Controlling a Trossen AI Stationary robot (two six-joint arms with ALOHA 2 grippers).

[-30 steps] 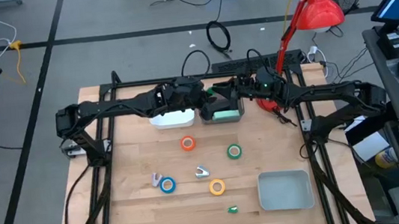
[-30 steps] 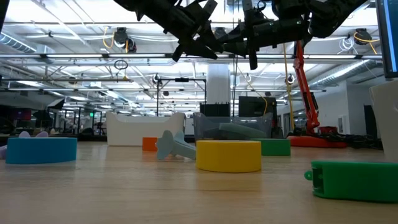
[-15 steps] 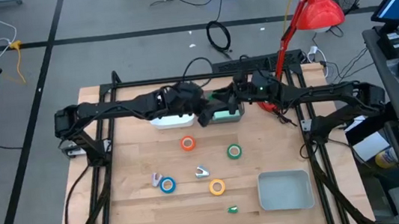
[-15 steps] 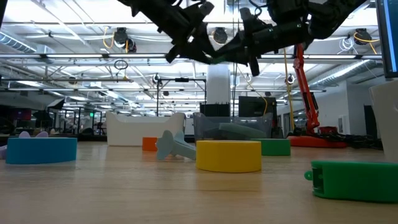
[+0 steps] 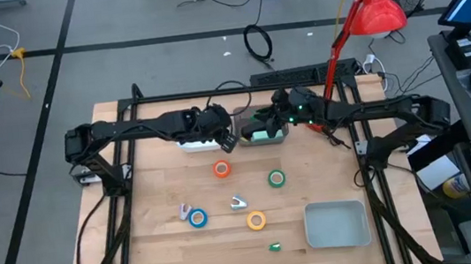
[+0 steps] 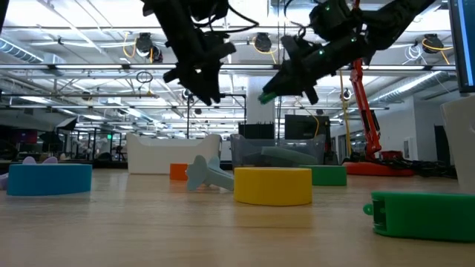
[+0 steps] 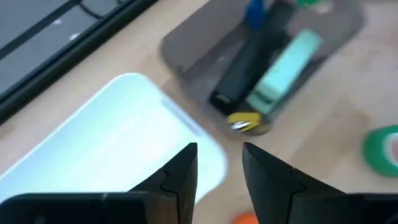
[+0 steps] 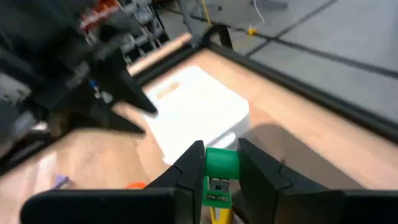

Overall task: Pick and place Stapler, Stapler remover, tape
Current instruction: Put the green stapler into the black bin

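Note:
Four tape rolls lie flat on the wooden table: orange (image 5: 221, 169), green (image 5: 276, 178), blue (image 5: 197, 217) and yellow (image 5: 256, 221). A pale stapler remover (image 5: 238, 204) lies between them. A grey tray (image 5: 276, 138) at the back holds a mint stapler (image 7: 283, 68) and a black one (image 7: 249, 65). My left gripper (image 5: 226, 142) is open and empty, in the air between the white tray (image 5: 201, 141) and the grey tray. My right gripper (image 5: 256, 130) is above the grey tray, shut on a small green piece (image 8: 221, 165). My right gripper pinches the small green piece (image 8: 221, 163) between its two fingers, at their free ends. The piece's end (image 6: 265, 96) sticks out past the fingertips. The fingers slant down from the table's right side. The piece is lifted clear of the table and trays.
A grey-blue bin (image 5: 337, 224) stands at the near right. A small green thing (image 5: 275, 246) and a lilac one (image 5: 183, 211) lie on the table. A red lamp (image 5: 372, 5) stands at the far right. The low view shows the yellow roll (image 6: 272, 185) nearest.
My left gripper has gone down and toward the table's near edge, away from above the grey tray. My right gripper has gone down with the green piece and has tipped its fingers downward.

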